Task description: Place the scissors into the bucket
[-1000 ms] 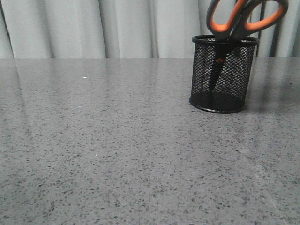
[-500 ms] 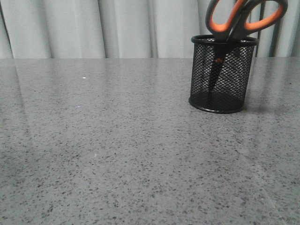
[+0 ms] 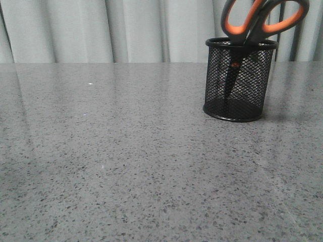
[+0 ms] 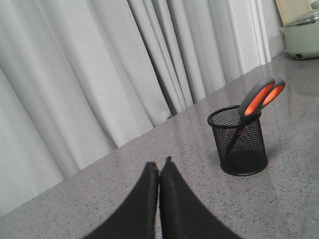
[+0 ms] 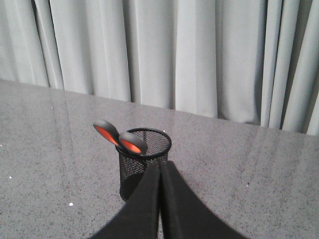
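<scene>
The black mesh bucket (image 3: 237, 80) stands upright on the grey table at the right. The scissors (image 3: 262, 22) stand blades-down inside it, with the grey and orange handles sticking out above the rim and leaning right. The bucket (image 4: 239, 142) and scissors (image 4: 260, 97) also show in the left wrist view, well beyond my left gripper (image 4: 159, 164), which is shut and empty. In the right wrist view my right gripper (image 5: 160, 165) is shut and empty, held back from the bucket (image 5: 142, 159) with the scissors handles (image 5: 122, 140) poking out. Neither gripper shows in the front view.
Pale curtains hang behind the table's far edge. A white lidded pot (image 4: 303, 37) sits at the table's far corner in the left wrist view. The speckled grey tabletop (image 3: 126, 151) stretches to the left and front of the bucket.
</scene>
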